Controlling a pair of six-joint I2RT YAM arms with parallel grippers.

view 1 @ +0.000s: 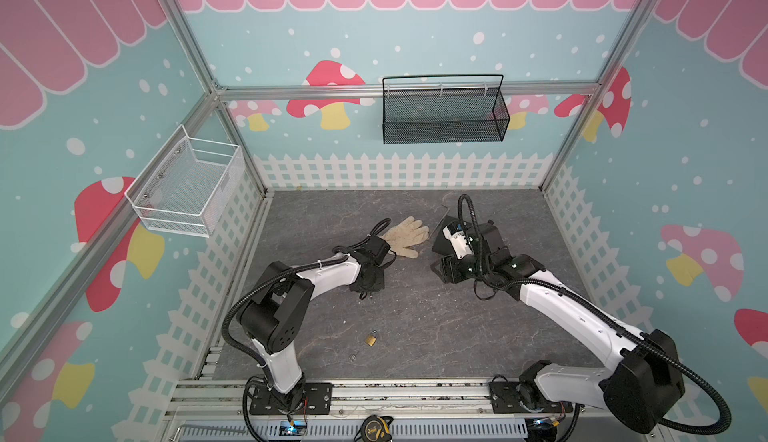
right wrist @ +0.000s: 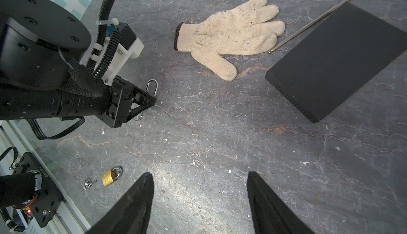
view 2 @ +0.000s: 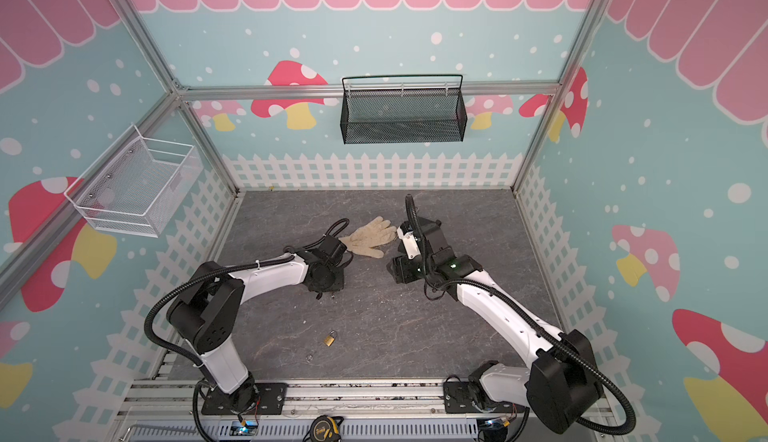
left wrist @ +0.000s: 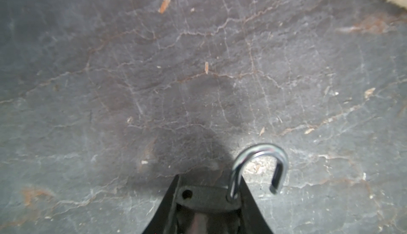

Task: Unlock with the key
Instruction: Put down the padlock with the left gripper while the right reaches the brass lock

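A yellow-and-black tape measure (view 1: 376, 430) is lying at the front edge, between the two arm bases. Just past it, on the grey stone-patterned table (view 1: 436, 327), a small bunch of keys (view 1: 353, 357) is lying loose. A brass padlock (view 1: 372, 339) is lying flat just beside the keys, and its loop looks closed.

Further in, left of centre, the left gripper (left wrist: 209, 180) is sitting low over the table. Its fingers are clamped on the body of a dark padlock (left wrist: 207, 197). That lock's shackle (left wrist: 262, 167) is standing open, with one end out of the body and swung aside. To the right, the right gripper (right wrist: 200, 200) is hanging above the table with its fingers spread wide apart.

Beyond both grippers, a cream work glove (right wrist: 231, 34) is lying flat. Near it a flat black box (right wrist: 337, 61) is resting on the table, and a thin bent metal rod (right wrist: 315, 21) is running along the box's edge, its end just beside the glove's fingertips.

Furthest off, a white wire basket (view 1: 187, 188) is hanging on the left wall and a black mesh basket (view 1: 444, 115) on the back wall.
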